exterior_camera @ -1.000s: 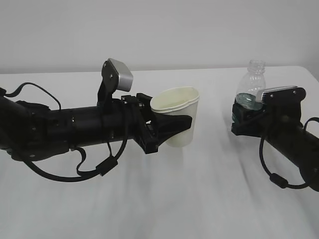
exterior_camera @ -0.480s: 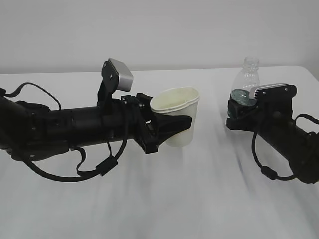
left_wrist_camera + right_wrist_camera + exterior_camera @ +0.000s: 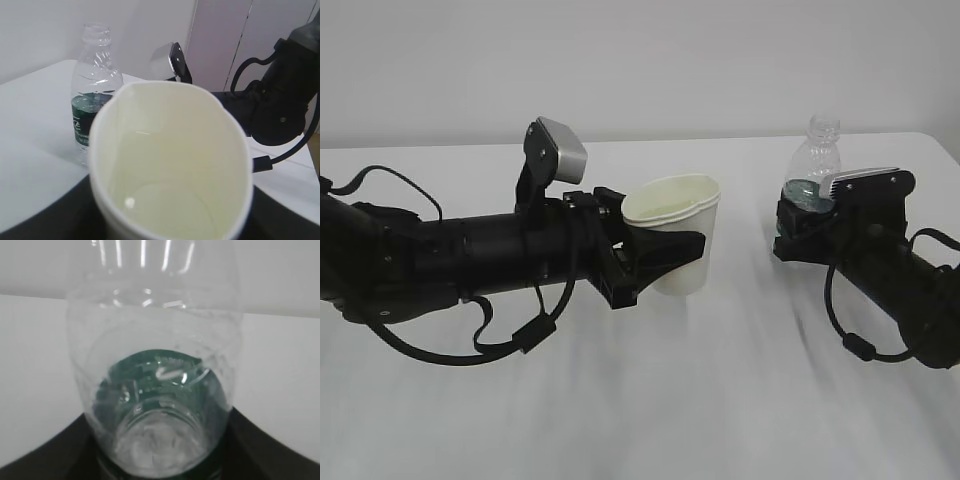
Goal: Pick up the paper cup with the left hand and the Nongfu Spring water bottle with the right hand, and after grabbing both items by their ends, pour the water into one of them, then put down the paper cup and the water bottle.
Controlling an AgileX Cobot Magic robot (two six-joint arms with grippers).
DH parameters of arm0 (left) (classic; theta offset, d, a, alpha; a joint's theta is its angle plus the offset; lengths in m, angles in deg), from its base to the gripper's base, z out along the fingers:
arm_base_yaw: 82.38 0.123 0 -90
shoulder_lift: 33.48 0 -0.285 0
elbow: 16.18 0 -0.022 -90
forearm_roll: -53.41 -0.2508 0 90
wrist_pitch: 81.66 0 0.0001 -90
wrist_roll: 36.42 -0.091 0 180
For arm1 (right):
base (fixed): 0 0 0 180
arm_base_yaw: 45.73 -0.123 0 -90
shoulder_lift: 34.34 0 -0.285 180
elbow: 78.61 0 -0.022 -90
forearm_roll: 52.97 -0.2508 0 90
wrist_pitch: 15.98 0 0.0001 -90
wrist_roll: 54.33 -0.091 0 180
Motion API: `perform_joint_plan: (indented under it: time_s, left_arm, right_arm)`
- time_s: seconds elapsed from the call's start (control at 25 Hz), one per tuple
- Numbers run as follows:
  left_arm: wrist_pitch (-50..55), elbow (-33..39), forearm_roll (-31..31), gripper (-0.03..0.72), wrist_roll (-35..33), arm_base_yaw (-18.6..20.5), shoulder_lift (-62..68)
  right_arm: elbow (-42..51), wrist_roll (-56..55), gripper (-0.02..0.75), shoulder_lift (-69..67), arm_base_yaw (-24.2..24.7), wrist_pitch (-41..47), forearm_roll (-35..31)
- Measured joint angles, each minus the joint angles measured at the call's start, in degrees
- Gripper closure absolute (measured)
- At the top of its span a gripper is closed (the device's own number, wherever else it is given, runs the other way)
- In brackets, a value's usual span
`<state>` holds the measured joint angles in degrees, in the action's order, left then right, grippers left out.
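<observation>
White table [image 3: 740,400] and blank wall; left tool [image 3: 665,255] clamped on the paper cup [image 3: 678,235], right tool [image 3: 800,235] clamped low on the upright Nongfu Spring water bottle [image 3: 817,165], seemingly about to let go.

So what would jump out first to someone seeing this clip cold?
Probably the white paper cup mid-table, squeezed out of round in the left hand. Next, the capless Nongfu Spring water bottle upright on the right, gripped low by the right hand. Everything else is white table and wall.
</observation>
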<state>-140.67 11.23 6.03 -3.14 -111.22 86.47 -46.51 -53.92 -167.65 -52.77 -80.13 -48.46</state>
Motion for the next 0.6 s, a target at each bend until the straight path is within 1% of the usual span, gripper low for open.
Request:
perform_joint_plan:
  time_s: [0.24,0.4,0.6]
  left_arm:
    - [0.00,0.00,0.00,0.270,0.00,0.00,0.00]
    - [0.00,0.00,0.00,0.270,0.00,0.00,0.00]
    - [0.00,0.00,0.00,0.270,0.00,0.00,0.00]
  right_arm:
    - [0.00,0.00,0.218,0.00,0.00,0.00,0.00]
    - [0.00,0.00,0.198,0.00,0.00,0.00,0.00]
    - [1.34,-0.41,0.194,0.53,0.00,-0.11,-0.23]
